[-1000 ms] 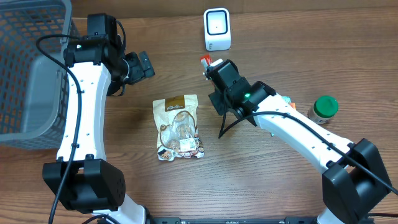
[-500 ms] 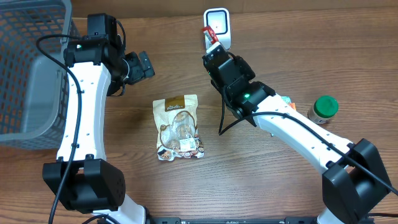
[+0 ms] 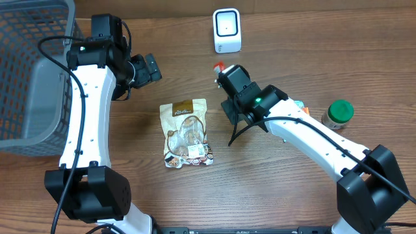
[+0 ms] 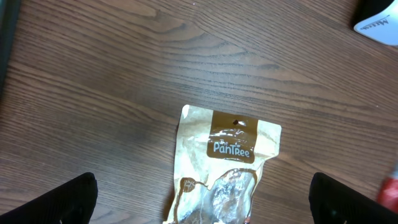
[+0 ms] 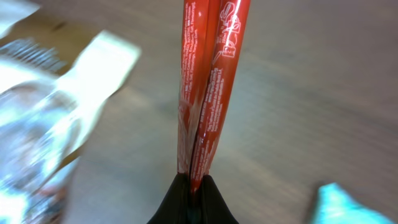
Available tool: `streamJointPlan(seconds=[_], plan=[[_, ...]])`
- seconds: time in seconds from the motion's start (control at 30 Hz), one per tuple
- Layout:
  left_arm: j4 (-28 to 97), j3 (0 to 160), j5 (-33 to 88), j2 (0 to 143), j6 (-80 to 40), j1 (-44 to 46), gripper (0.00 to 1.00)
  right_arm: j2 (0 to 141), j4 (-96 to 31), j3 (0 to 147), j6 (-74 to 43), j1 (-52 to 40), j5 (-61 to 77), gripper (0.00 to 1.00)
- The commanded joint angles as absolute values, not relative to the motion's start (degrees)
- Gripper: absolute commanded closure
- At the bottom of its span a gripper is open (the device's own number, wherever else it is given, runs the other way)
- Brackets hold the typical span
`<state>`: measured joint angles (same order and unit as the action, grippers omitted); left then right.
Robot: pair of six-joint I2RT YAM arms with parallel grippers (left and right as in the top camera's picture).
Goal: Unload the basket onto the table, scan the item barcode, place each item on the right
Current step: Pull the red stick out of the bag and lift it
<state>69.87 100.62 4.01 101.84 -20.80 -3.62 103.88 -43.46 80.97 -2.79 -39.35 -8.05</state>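
Observation:
My right gripper (image 3: 224,74) is shut on a thin red packet (image 3: 218,66), a short way in front of the white barcode scanner (image 3: 227,30). In the right wrist view the red packet (image 5: 208,81) sticks straight out from the pinched black jaws of the right gripper (image 5: 194,183). The view is blurred with motion. My left gripper (image 3: 148,67) stands open and holds nothing, up and to the left of a tan snack bag (image 3: 187,132). The left wrist view looks down on that snack bag (image 4: 230,162) between the wide-apart tips of the left gripper (image 4: 202,205).
A grey mesh basket (image 3: 26,78) fills the far left. A green-lidded jar (image 3: 338,114) stands at the right, with a teal item (image 3: 299,104) partly hidden behind my right arm. The scanner's corner (image 4: 379,22) shows in the left wrist view.
My right gripper lifted the red packet up to the scanner half a second ago, and has since drawn it back down and away. The left arm has not moved.

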Motion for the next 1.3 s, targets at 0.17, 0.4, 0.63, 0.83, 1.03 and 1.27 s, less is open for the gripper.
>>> streamJointPlan(seconds=[0.17, 0.4, 0.63, 0.83, 1.03, 1.27], plan=[[69.84, 101.36, 3.86, 100.66, -20.12, -3.25, 0.00, 103.68, -49.60, 81.06, -5.17, -39.29, 6.52, 0.96], [69.84, 101.36, 3.88, 100.66, -20.12, -3.25, 0.00, 103.68, -50.17, 81.06, -5.17, -39.29, 6.52, 0.96], [69.84, 101.36, 3.86, 100.66, -20.12, -3.25, 0.00, 103.68, -50.13, 81.06, -5.17, -39.29, 6.52, 0.96], [69.84, 101.36, 3.88, 100.66, -20.12, -3.25, 0.00, 103.68, -50.13, 81.06, -5.17, -39.29, 6.52, 0.97], [69.84, 101.36, 3.88, 100.66, -20.10, -3.25, 0.00, 103.68, -50.09, 81.06, -5.17, -39.29, 6.52, 0.96], [69.84, 101.36, 3.88, 100.64, -20.12, -3.25, 0.00, 103.68, -50.06, 81.06, -5.17, -39.29, 6.52, 0.96]])
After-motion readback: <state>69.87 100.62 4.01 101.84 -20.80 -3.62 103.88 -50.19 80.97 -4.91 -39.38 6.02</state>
